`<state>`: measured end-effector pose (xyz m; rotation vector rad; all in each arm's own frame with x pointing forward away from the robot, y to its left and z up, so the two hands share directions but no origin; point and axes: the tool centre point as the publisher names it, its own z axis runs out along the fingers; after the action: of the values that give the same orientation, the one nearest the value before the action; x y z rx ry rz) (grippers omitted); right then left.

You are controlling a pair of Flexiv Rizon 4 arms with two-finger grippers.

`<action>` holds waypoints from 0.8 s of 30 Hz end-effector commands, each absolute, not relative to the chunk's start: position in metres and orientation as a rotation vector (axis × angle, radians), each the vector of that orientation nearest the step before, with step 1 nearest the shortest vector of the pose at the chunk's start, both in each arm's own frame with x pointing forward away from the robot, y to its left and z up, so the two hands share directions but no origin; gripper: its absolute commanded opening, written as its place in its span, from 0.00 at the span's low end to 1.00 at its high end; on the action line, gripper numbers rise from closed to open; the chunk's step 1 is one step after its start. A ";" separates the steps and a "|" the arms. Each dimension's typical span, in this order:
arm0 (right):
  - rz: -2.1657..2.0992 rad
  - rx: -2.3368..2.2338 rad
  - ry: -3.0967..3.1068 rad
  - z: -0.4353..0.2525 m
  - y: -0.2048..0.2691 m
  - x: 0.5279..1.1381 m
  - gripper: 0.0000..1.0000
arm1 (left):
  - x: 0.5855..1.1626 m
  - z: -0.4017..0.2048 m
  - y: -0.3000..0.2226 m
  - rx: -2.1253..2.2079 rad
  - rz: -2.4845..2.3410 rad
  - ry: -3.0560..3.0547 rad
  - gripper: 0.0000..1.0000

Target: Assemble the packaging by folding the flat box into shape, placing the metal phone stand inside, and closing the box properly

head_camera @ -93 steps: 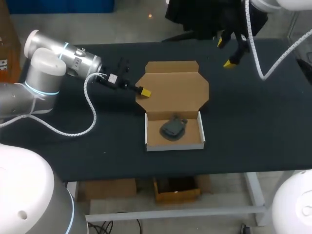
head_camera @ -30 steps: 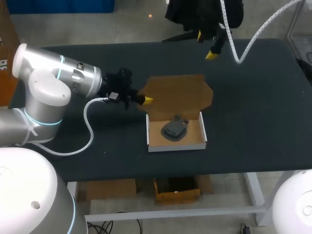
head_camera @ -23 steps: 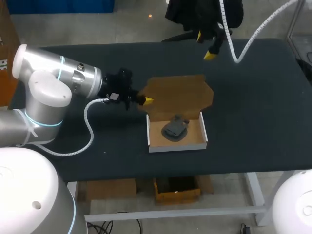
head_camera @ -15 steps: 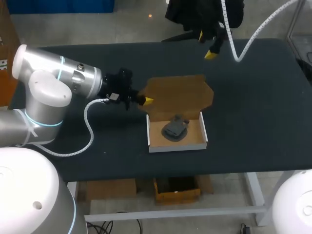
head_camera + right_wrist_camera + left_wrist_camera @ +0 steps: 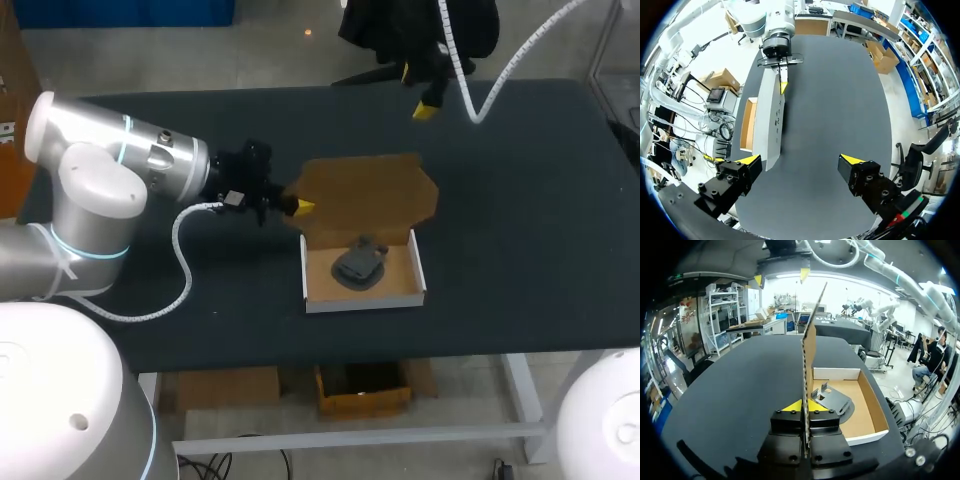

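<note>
1. Both task things sit in the lower middle of the head view. The box (image 5: 362,299), already folded into an open tray with white walls, lies on the black table (image 5: 520,220). The grey phone stand (image 5: 357,262) rests on the tray floor, roughly in the middle.
2. Just behind the tray, the brown lid (image 5: 365,192) is hinged at the back wall and raised off the table. The left wrist view shows it standing nearly upright, edge-on.
3. At the lid's left edge, centre-left of the frame, the left gripper (image 5: 298,206) pinches the cardboard between its yellow tips, 1 on each face. I judge it grips there so it can swing the flap over the tray without touching the stand.
4. Farthest off, at the upper middle of the frame, the right gripper (image 5: 416,92) hangs above the table's far edge. Its fingers are spread wide with nothing between them, well apart from the lid. Placed behind the lid, it looks ready to push the flap forward or press it down.
5. Folding and loading look done, and closing the lid is the step in hand. The risk is the lid's end flap missing the gap at the tray's front wall.
</note>
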<state>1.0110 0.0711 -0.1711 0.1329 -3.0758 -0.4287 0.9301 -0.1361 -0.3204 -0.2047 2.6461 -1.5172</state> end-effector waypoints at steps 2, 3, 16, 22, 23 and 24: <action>-0.273 0.141 -3.066 -0.167 0.091 1.024 1.00 | 0.930 -0.323 -0.138 -0.206 -1.516 2.643 0.00; -0.265 0.146 -3.070 -0.167 0.093 1.026 1.00 | 0.930 -0.323 -0.138 -0.206 -1.516 2.643 0.00; -0.139 0.210 -3.032 -0.188 0.126 1.037 0.45 | 0.930 -0.323 -0.138 -0.206 -1.516 2.643 0.00; -0.094 0.218 -3.030 -0.203 0.136 1.028 0.46 | 0.930 -0.323 -0.138 -0.206 -1.516 2.643 0.00; -0.079 0.215 -3.032 -0.206 0.137 1.026 0.46 | 0.930 -0.323 -0.138 -0.206 -1.516 2.643 0.00; -0.078 0.215 -3.032 -0.208 0.139 1.024 0.46 | 0.930 -0.323 -0.138 -0.206 -1.516 2.643 0.00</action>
<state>1.0243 0.1319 -0.2033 0.2140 -3.0345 -0.1375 0.9298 -0.1362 -0.3203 -0.2059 2.6458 -1.5157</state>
